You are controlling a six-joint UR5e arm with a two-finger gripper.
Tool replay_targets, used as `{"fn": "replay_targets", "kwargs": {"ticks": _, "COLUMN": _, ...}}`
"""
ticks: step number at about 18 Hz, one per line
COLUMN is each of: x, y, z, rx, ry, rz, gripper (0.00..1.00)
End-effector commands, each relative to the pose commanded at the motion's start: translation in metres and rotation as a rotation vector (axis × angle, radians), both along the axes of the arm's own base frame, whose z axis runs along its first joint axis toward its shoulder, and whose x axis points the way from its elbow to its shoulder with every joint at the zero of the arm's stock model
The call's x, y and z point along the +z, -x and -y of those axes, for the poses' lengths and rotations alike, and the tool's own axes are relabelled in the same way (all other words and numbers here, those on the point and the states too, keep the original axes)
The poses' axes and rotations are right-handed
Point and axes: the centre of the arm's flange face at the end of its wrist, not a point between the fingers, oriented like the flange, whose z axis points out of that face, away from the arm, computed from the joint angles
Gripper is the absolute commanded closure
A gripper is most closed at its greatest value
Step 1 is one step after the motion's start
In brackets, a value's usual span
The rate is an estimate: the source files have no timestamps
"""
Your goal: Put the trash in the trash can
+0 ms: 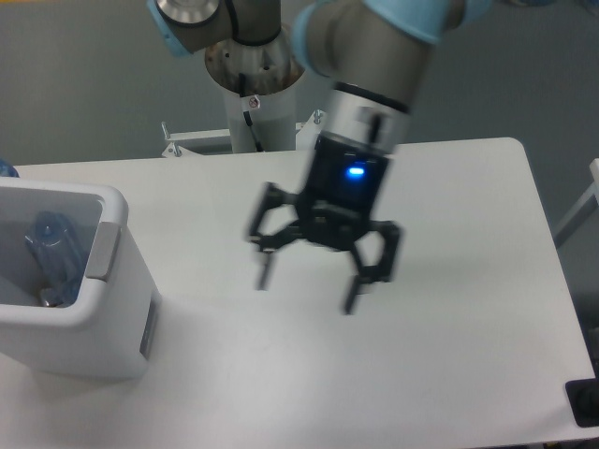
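Observation:
The white trash can (pixel 112 323) stands at the left edge of the table. Inside it lies the clear bluish crushed bottle (pixel 51 253), one piece of the trash. I cannot make out any white wrapper piece. My gripper (pixel 309 292) hangs over the middle of the table, well right of the can, blurred by motion. Its two black fingers are spread wide apart with nothing between them.
The white table (pixel 449 206) carries only the can. The arm's base column (pixel 255 103) rises behind the far edge. A dark object (pixel 584 402) sits at the table's near right corner.

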Motion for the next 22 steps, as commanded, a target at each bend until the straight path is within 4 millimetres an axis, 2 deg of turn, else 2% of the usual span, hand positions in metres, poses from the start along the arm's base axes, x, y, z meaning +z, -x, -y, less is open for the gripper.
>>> {"fn": "replay_targets", "kwargs": {"ticks": 2, "x": -0.024, "y": 0.015, "z": 0.022, "rx": 0.006, "ry": 0.064, "rz": -0.041, "gripper": 0.00}}
{"fn": "replay_targets", "kwargs": {"ticks": 6, "x": -0.071, "y": 0.023, "z": 0.045, "rx": 0.001, "ry": 0.337, "rz": -0.179, "gripper": 0.00}}
{"fn": "replay_targets", "kwargs": {"ticks": 7, "x": -0.077, "y": 0.025, "z": 0.048, "rx": -0.001, "ry": 0.402, "rz": -0.206, "gripper": 0.00}}
{"fn": "replay_targets", "kwargs": {"ticks": 14, "x": -0.099, "y": 0.033, "z": 0.057, "rx": -0.061, "ry": 0.570, "rz": -0.256, "gripper": 0.00}}
{"fn": "replay_targets", "kwargs": {"ticks": 16, "x": -0.107, "y": 0.025, "z": 0.045, "rx": -0.114, "ry": 0.610, "rz": -0.289, "gripper": 0.00}}
{"fn": "replay_targets", "kwargs": {"ticks": 22, "x": -0.118, "y": 0.018, "z": 0.044, "rx": -0.261, "ry": 0.732, "rz": -0.382, "gripper": 0.00}}
